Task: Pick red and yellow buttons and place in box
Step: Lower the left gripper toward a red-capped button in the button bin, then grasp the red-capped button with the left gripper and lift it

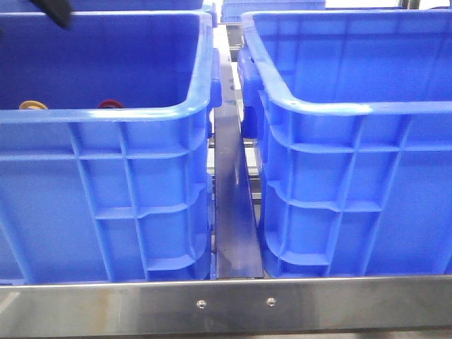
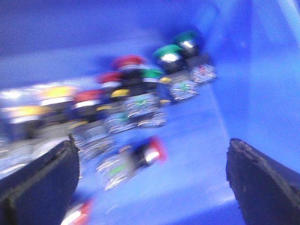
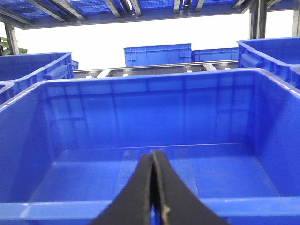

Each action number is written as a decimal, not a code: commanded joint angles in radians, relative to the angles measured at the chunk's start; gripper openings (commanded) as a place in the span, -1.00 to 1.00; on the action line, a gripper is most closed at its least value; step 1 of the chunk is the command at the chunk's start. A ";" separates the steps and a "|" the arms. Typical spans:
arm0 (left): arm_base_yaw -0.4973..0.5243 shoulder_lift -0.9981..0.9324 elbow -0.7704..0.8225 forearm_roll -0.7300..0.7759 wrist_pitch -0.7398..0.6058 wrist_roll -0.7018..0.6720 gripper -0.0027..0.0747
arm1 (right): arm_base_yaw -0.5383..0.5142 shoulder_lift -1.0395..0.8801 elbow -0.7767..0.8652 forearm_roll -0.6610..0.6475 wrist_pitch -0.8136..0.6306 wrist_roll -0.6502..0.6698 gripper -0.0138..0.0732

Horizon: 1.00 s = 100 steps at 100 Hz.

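Inside the big blue plastic crate on the left (image 1: 106, 113), small hard red (image 2: 127, 61) and yellow (image 2: 60, 91) push buttons lie crowded. They look light and slippery; pinch one by its sides. The left gripper (image 2: 150, 183) is wide apart, the right gripper (image 3: 153, 187) pressed together, holding nothing.

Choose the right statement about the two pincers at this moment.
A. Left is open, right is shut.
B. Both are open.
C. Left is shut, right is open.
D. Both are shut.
A: the left pincer shows its fingers far apart above blurred buttons, while the right pincer has its fingers pressed together, holding nothing.
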 commanded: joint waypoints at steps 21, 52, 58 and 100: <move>-0.014 0.207 -0.174 -0.006 -0.062 -0.042 0.61 | 0.000 -0.026 -0.011 -0.009 -0.085 0.000 -0.92; -0.014 0.335 -0.213 0.014 -0.071 -0.042 0.61 | 0.000 -0.026 -0.011 -0.009 -0.085 0.000 -0.92; -0.014 0.355 -0.213 0.018 -0.075 -0.042 0.61 | 0.000 -0.026 -0.011 -0.009 -0.085 0.000 -0.92; -0.013 0.406 -0.213 0.019 -0.091 -0.046 0.38 | 0.000 -0.026 -0.011 -0.009 -0.085 0.000 -0.92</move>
